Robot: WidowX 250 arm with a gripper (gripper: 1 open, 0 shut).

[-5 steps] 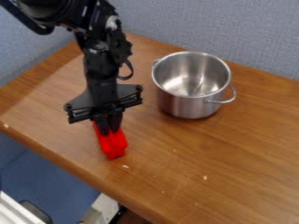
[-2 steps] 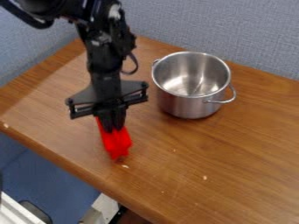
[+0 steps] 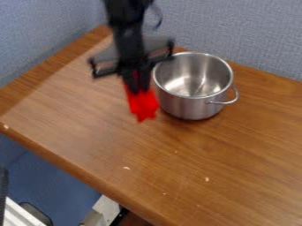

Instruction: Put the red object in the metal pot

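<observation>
1. The red object (image 3: 143, 102) hung clear of the wooden table (image 3: 71, 115), held upright with its long side running top to bottom, just left of the metal pot (image 3: 195, 85) as the camera saw it.
2. Its lower end sat level with the pot's lower wall in the picture, and its right edge overlapped or nearly met the pot's left side; the frame was blurred there, so I could not tell whether the two touched.
3. The gripper (image 3: 138, 85) pointed steeply downward and was clamped on the top end of the red object, its fingers drawn in narrow around it.
4. A dark cross-piece stuck out to the left and right above the fingers, and the black arm (image 3: 127, 22) rose from it out of the top edge of the view.
5. The metal pot stood upright on the table toward the right rear, its open mouth facing up and its inside showing only bare shiny steel.
6. One small side handle (image 3: 229, 95) showed on the pot's right; the left one, if there was any, was hidden behind the gripper and block.
7. The table top was brown wood grain, with a few pale specks (image 3: 127, 168) near the front edge.
8. Behind the table ran a blue-grey wall (image 3: 53, 31), and a light-coloured patch (image 3: 106, 210) showed below the table's front edge.
</observation>
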